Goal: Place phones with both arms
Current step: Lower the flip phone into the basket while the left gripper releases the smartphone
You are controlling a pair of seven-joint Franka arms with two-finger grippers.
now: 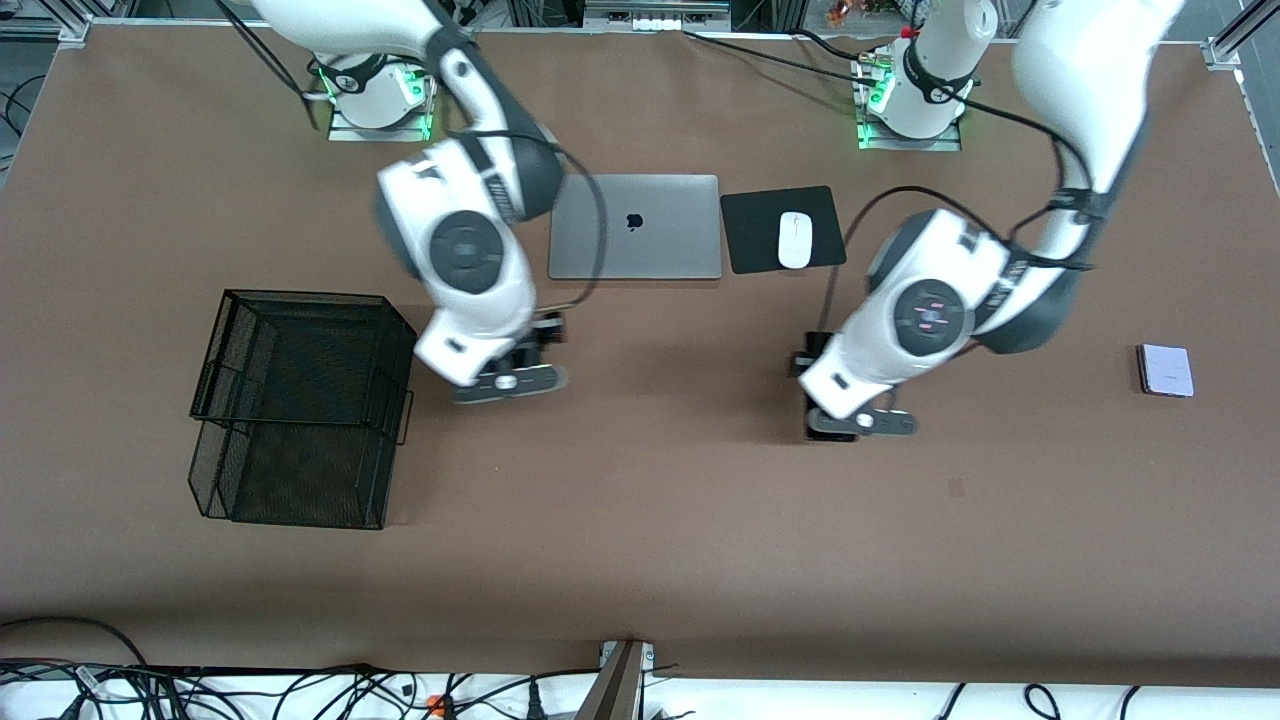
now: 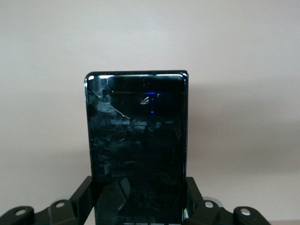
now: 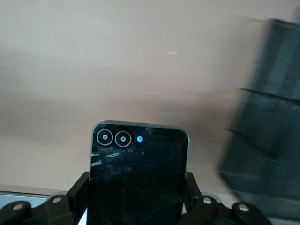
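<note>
The brown tabletop (image 1: 680, 560) carries everything. A black wire-mesh basket of two stacked tiers (image 1: 300, 405) stands toward the right arm's end. A closed silver laptop (image 1: 636, 227) lies near the robots' bases, and just beside it, toward the left arm's end, a black square mouse pad (image 1: 755, 235) bears a white computer mouse (image 1: 795, 240).

The right arm's pincer (image 1: 525, 365) hangs over bare tabletop between the basket and the laptop. In the right wrist view its fingers (image 3: 77, 194) clamp the two sides of a small squarish black phone (image 3: 138, 178) with two round camera lenses.

The left arm's pincer (image 1: 835, 405) hangs over the tabletop nearer the front camera than the mouse pad. The left wrist view shows its fingers (image 2: 82, 197) closed on the sides of a longer black slab phone (image 2: 137, 150), whose end shows under the hand in the front view (image 1: 830, 432).

A small squarish pale lavender-white phone (image 1: 1166, 370) lies flat toward the left arm's end, well apart from both pincers.
</note>
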